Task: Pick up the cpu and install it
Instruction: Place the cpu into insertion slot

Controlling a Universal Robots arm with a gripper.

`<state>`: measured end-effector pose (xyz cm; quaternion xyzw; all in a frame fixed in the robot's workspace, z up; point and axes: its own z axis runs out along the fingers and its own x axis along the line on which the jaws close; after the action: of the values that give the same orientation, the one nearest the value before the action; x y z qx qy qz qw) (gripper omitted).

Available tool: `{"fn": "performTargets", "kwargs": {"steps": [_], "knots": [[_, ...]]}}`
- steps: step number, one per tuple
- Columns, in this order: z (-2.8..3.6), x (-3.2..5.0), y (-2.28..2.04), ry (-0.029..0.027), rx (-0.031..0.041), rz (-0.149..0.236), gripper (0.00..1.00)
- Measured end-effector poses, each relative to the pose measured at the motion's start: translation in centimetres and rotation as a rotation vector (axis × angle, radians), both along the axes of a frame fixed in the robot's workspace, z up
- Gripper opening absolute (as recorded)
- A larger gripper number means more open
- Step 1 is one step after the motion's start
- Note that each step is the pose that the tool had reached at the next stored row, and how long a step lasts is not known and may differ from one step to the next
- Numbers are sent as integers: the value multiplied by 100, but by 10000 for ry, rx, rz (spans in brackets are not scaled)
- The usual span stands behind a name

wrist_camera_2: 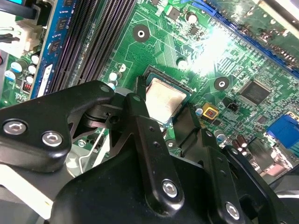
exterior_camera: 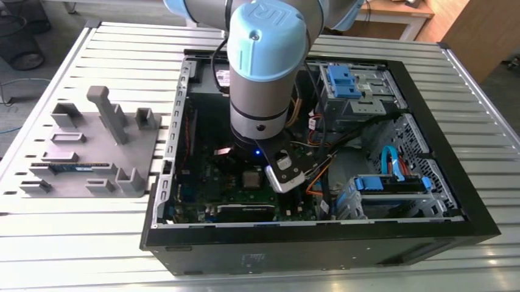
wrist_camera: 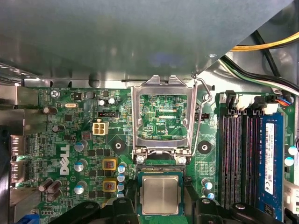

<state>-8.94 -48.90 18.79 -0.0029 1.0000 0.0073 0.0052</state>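
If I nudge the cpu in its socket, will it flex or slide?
The cpu looks like a rigid flat plate, so probably no flex. Its smooth metal top is likely slippery. The hinged frame stands open, so a nudge could shift it.

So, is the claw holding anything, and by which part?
Cannot tell: the claw straddles the cpu at two opposite edges, in the socket.

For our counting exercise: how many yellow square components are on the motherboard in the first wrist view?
2: one yellow component, a second beside it, both near the cpu; the gripper may hide others.
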Motion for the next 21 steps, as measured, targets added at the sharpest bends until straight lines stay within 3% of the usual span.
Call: {"fn": "performTargets", "kwargs": {"steps": [11, 13, 14, 21], "knots": [[-14, 0, 1, -3, 5, -1, 47], [-17, 2, 1, -8, 9, 1, 48], [-17, 1, 1, -5, 9, 1, 54], [-15, 0, 0, -1, 3, 0, 54]]}}
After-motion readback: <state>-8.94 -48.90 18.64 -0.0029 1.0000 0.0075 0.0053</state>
